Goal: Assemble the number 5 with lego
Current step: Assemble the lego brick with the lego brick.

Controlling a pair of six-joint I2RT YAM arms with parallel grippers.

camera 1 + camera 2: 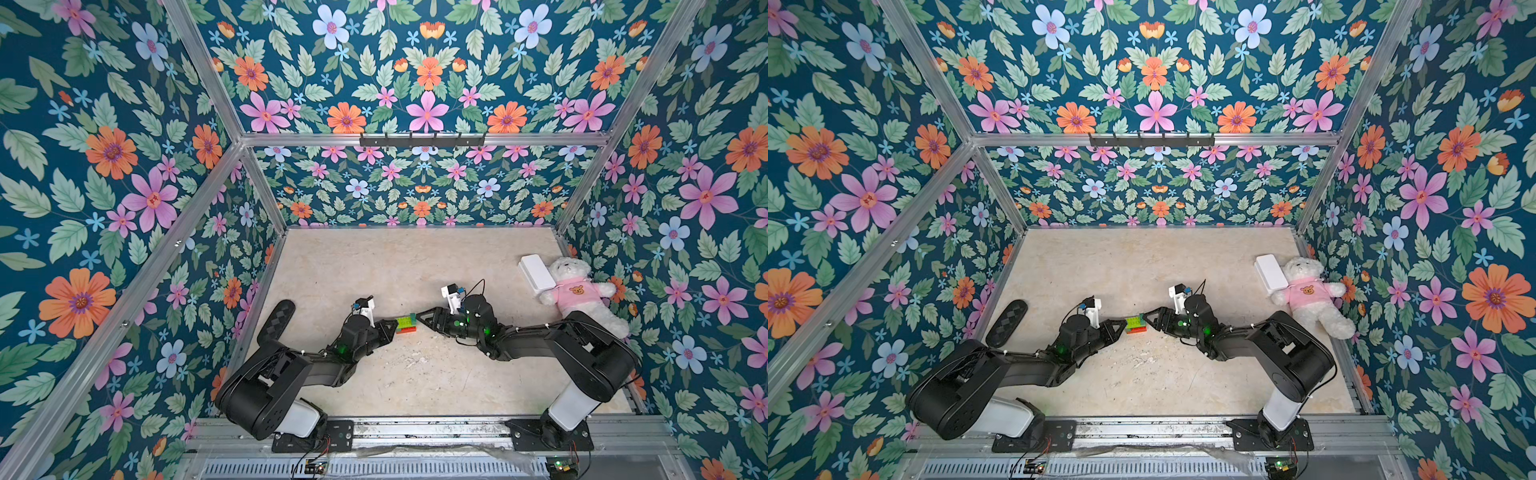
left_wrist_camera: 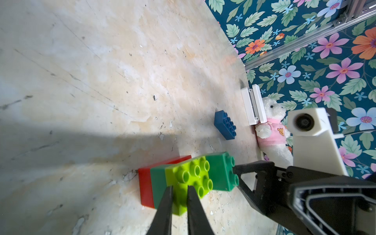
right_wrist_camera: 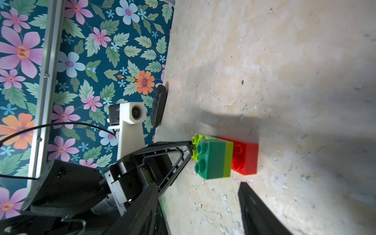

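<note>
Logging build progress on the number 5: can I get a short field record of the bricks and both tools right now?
build: joined stack of red, dark-green, lime-green and dark-green studded plastic bricks, lying on its side on the beige table
loose piece: blue studded plastic brick, apart from the stack, not yet joined
left tool: shut, tips at the lime-green layer
right tool: open, at the stack's dark-green end, holding nothing

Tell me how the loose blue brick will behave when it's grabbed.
The blue brick looks like rigid moulded plastic, so it probably won't flex when gripped. Its smooth, glossy sides might slip under a light pinch. Blocky and flat-faced, it should slide rather than roll if pushed.
</note>
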